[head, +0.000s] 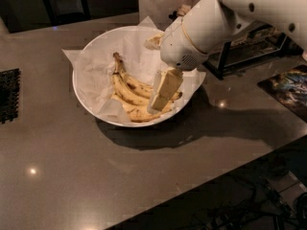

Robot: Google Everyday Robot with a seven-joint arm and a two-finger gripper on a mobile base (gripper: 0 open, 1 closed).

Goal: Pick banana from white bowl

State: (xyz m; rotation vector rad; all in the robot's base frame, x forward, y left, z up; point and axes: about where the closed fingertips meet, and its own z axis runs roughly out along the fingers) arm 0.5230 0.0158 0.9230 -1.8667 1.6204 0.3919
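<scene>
The white bowl (91, 97) stands on the grey counter, lined with crinkled white paper. Several yellow, brown-spotted bananas lie across its middle and front. Two straighter ones (128, 86) run from the stem at left toward the bowl's right side. The curved banana (140, 114) lies along the front rim under them. My gripper (160, 94) hangs from the white arm inside the bowl's right side, pointing down, with its tip right over the bananas' right ends. It hides part of them. Whether it touches a banana does not show.
The other, pale yellowish finger of my gripper is near the bowl's back rim. A black wire rack (244, 47) stands to the right behind the arm. A colourful flat item (288, 87) lies at far right. A dark mat (8, 96) is at the left edge. The counter's front edge runs diagonally at lower right.
</scene>
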